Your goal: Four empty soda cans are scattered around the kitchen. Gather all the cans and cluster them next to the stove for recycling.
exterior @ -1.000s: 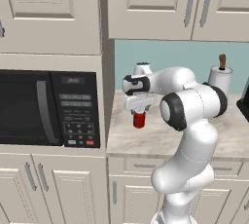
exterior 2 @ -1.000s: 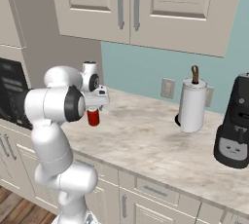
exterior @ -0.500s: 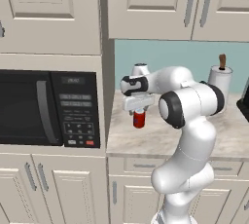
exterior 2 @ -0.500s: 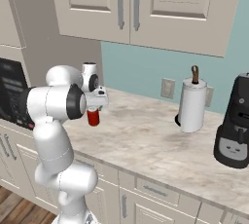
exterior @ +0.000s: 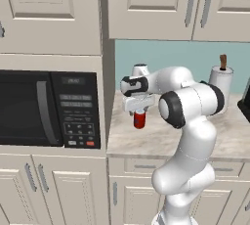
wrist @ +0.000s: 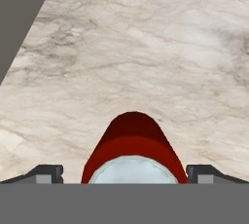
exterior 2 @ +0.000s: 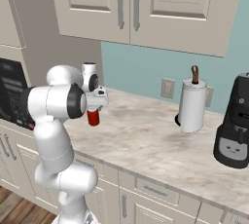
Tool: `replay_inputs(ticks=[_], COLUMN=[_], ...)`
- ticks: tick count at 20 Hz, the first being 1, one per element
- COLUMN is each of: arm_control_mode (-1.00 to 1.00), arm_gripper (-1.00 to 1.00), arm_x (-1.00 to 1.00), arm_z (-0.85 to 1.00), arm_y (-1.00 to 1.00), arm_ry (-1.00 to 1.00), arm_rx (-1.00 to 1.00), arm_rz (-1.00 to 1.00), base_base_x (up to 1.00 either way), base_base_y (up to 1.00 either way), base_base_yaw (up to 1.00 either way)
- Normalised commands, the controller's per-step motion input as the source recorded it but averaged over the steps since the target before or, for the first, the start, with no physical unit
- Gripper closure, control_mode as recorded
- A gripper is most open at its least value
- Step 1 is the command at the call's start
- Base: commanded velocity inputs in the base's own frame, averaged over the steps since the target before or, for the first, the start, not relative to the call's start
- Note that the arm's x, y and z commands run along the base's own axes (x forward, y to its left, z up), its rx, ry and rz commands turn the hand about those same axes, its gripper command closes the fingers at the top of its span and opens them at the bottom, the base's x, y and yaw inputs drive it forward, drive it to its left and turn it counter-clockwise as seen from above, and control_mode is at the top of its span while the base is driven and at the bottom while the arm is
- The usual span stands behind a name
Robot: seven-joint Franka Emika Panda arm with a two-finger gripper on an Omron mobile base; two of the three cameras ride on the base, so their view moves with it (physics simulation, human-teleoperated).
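A red soda can [exterior: 139,120] stood upright on the marble counter [exterior 2: 146,145], near the microwave [exterior: 49,109] at the left. The gripper [wrist: 124,173] was poised over it with jaws apart, straddling the can, nothing yet grasped. No stove was seen, so the gathering was judged barely begun.

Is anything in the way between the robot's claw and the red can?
No, nothing visible is. The open claw is right above the red soda can, which stands on the marble counter, with one finger on each side.

We see a black microwave [exterior: 46,109] set in the cabinets at left | a paper-towel roll [exterior 2: 191,105] upright on the marble counter [exterior 2: 146,145] | a black coffee machine [exterior 2: 234,123] near the roll
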Motion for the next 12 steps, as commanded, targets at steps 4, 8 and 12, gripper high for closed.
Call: replay_inputs(ticks=[4, 8, 12], arm_control_mode=[-1.00, -1.00, -1.00], arm_gripper=[-1.00, -1.00, -1.00], arm_x=[-0.02, -0.15, -0.15], arm_z=[-0.11, -0.09, -0.10], arm_y=[0.00, 0.00, 0.00], arm_ry=[0.02, 0.03, 0.02], arm_rx=[0.00, 0.00, 0.00], arm_rz=[0.00, 0.00, 0.00], base_base_x=[0.00, 0.00, 0.00], base_base_y=[0.00, 0.00, 0.00], base_base_yaw=[0.00, 0.00, 0.00])
